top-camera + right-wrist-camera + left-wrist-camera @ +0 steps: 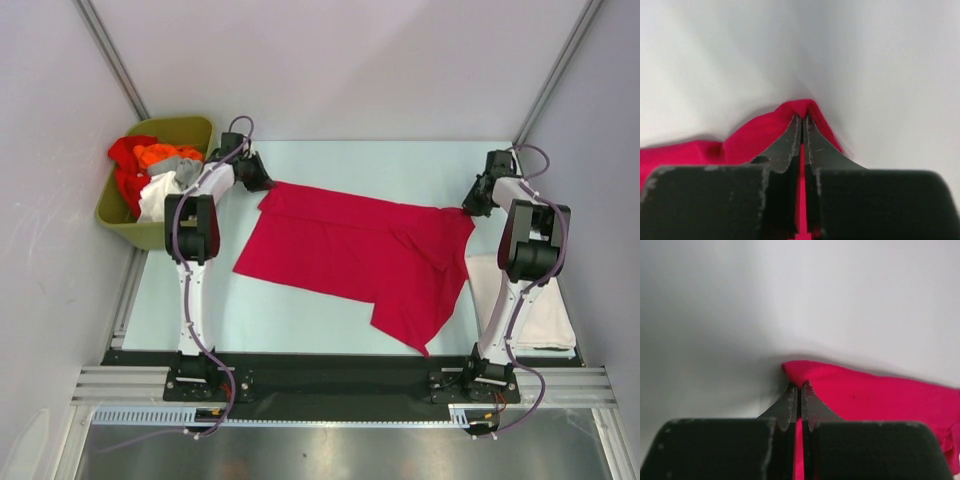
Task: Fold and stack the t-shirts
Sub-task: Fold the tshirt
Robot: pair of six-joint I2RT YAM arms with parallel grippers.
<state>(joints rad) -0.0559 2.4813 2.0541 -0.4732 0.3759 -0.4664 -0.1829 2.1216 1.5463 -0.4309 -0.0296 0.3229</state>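
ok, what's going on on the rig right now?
The crimson-red t-shirt is spread on the table. The left arm and right arm each have their jaws shut on one of its far corners. An off-white t-shirt lies by the right arm. More shirts sit in the olive bin.

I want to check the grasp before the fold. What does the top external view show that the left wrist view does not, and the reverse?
Only the top view: the full outline of the crimson t-shirt, the right gripper at its right corner, the olive-green bin with piled t-shirts, an off-white t-shirt by the right arm. Only the left wrist view: cloth pinched between the shut tips of the left gripper. Both: crimson cloth on the pale table.
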